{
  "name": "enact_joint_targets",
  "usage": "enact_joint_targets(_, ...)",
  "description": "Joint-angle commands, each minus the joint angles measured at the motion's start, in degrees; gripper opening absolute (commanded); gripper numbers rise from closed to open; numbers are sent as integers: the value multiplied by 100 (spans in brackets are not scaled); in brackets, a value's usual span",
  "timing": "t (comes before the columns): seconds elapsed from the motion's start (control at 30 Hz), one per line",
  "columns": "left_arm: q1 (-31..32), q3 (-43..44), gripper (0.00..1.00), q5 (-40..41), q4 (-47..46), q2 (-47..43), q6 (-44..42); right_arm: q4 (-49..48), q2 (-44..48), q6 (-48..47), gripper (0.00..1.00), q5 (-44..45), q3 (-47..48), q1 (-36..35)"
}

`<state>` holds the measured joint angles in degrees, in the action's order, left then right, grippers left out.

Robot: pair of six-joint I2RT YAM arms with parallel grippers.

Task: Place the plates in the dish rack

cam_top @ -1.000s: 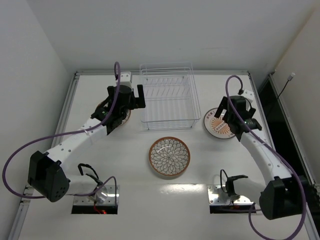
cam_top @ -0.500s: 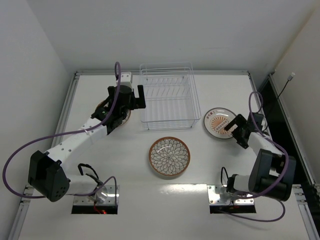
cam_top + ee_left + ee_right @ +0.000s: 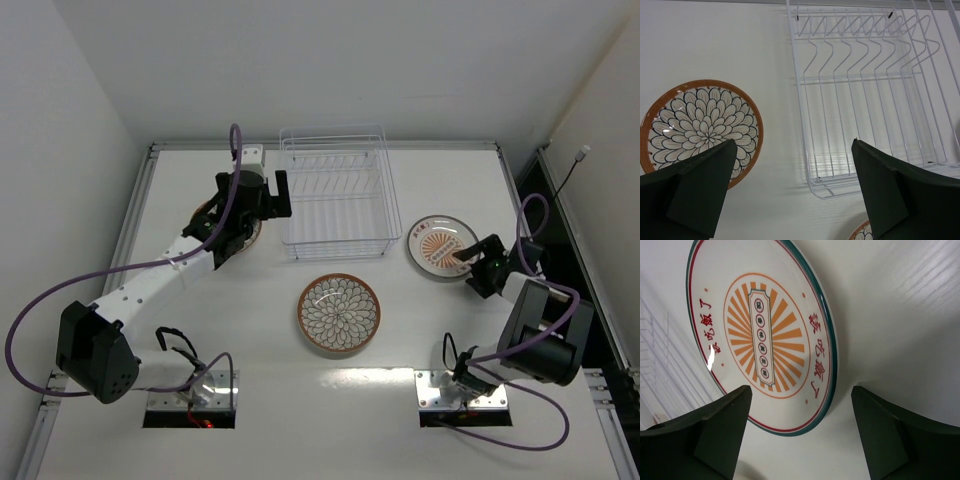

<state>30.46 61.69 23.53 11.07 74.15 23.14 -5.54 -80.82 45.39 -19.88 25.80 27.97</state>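
Observation:
The wire dish rack (image 3: 335,205) (image 3: 870,95) stands at the back middle with nothing in it. A petal-patterned plate (image 3: 339,313) lies flat in front of it. A second petal plate (image 3: 212,213) (image 3: 700,127) lies left of the rack, partly hidden under my left arm. My left gripper (image 3: 252,200) (image 3: 795,145) hangs open above the gap between that plate and the rack. A plate with orange rays (image 3: 438,245) (image 3: 762,335) lies right of the rack. My right gripper (image 3: 468,258) (image 3: 801,390) is low at its near-right rim, open, with the rim between its fingers (image 3: 705,435).
A sliver of the front plate (image 3: 865,232) shows at the bottom of the left wrist view. The walls close in on the left and right of the white table (image 3: 250,340). The table's right rail (image 3: 530,200) runs close behind my right arm.
My right arm has swung off the top of the orange-ray plate, folded back, and come down at its near-right rim. Its jaws have narrowed a little. The left arm has not moved.

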Motion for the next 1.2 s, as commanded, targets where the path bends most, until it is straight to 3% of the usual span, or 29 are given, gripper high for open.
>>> enact_joint_targets(0.0, 30, 124, 100, -59, -114, -6, -20, -219, -83, 243, 78, -419, -163, 59)
enact_joint_targets(0.17, 30, 124, 100, -112, -114, -6, -20, -965, -373, 594, 54, -991, -277, -1)
enact_joint_targets(0.33, 30, 124, 100, -112, -114, -6, -20, -1195, -514, 744, 43, -1071, -216, -2)
enact_joint_targets(0.43, 30, 124, 100, -112, -114, -6, -20, -1449, -733, 857, 30, -1255, -216, -2)
enact_joint_targets(0.47, 30, 124, 100, -112, -114, -6, -20, -1502, -786, 858, 21, -1307, -216, -2)
enact_joint_targets(0.6, 30, 177, 100, -112, -61, -6, 33, -1617, -761, 928, 0, -1405, -216, 51)
enact_joint_targets(0.8, 30, 177, 100, -112, -61, -6, 33, -933, 599, 735, 0, -817, -287, 51)
enact_joint_targets(1.0, 30, 177, 100, -112, -8, -6, 33, 1018, 3052, 446, 0, 843, 583, -28)
enact_joint_targets(1.17, 30, 177, 100, -112, -8, -6, 85, 1520, 3293, 243, 0, 1469, 1618, -291)
